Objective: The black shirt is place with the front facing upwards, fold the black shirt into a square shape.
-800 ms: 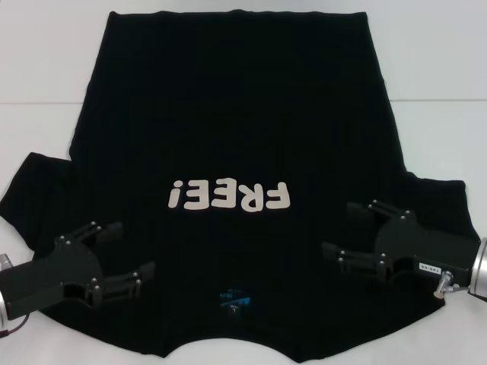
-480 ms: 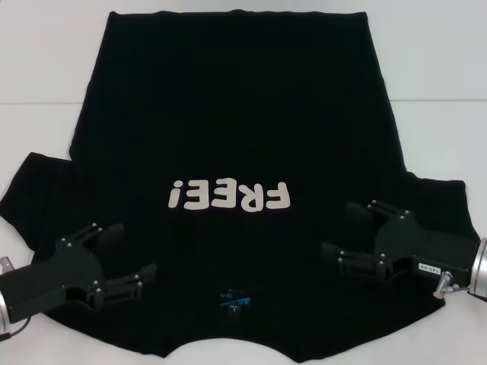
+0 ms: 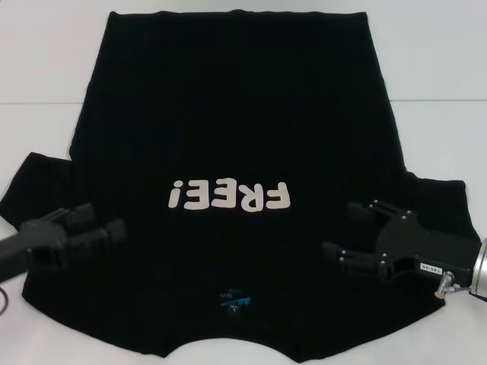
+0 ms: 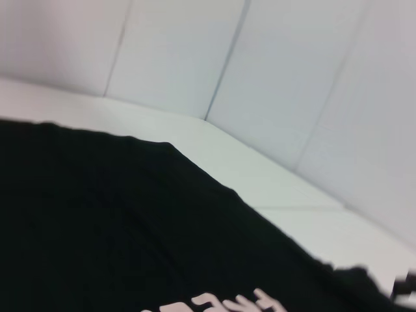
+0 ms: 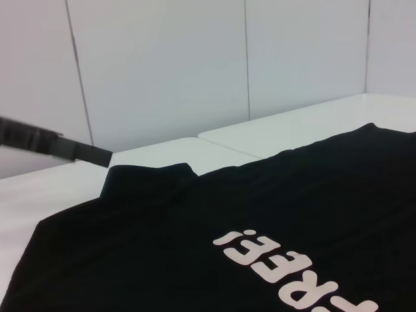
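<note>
The black shirt lies flat and front up on the white table, its collar toward me and its hem at the far side. Off-white "FREE!" lettering crosses the chest, and a small blue neck label sits near the collar. My left gripper is open over the shirt near the left sleeve, with nothing between its fingers. My right gripper is open over the shirt by the right shoulder and holds nothing. The left wrist view shows the shirt. The right wrist view shows the shirt and its lettering.
The white table surrounds the shirt, with a seam line running across it. White wall panels stand behind the table. In the right wrist view a dark bar of the left arm reaches over the far sleeve.
My left gripper has pulled back to the left and turned, from the shoulder area toward the left sleeve. The right gripper and the shirt have stayed in place.
</note>
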### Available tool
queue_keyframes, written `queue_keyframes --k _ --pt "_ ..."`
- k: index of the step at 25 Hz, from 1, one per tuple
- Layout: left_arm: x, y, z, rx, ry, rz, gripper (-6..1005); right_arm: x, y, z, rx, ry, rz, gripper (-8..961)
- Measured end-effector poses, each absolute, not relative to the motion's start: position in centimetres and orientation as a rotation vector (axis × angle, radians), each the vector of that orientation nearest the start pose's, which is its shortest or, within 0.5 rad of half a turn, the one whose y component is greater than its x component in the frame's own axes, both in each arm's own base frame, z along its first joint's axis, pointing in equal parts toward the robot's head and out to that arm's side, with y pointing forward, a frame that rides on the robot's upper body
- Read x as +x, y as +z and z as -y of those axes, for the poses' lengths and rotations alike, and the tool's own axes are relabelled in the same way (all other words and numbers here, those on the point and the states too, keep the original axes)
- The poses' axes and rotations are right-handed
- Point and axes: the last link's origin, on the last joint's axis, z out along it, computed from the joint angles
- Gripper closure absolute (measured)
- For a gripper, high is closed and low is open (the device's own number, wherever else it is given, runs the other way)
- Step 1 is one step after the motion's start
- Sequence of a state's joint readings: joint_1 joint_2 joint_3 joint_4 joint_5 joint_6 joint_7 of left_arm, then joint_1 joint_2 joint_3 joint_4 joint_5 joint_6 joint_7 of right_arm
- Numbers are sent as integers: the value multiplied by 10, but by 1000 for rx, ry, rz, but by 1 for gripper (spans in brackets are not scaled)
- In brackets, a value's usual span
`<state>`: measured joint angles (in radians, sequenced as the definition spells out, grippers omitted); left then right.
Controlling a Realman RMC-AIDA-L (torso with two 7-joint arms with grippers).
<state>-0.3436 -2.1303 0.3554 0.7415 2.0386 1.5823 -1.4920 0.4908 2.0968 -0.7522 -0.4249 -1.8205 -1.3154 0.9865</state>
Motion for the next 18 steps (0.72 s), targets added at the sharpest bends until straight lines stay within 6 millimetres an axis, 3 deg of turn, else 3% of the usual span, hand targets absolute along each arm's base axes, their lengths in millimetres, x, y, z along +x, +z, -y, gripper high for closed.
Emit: queue_keyframes --k 5,9,14,18 --pt "-336 75 -293 -2074 -981 1409 92 289 -43 -322 -2567 642 -470 29" --pt "-347 99 -300 -1899 -1012 1596 96 288 -44 -324 -2573 640 -465 29" --pt "-368 106 -307 -1693 -903 1807 101 288 -44 -324 -2574 638 -466 28" --pt "-375 103 -307 -1640 -843 1872 106 288 -44 -323 -2573 637 -469 28"
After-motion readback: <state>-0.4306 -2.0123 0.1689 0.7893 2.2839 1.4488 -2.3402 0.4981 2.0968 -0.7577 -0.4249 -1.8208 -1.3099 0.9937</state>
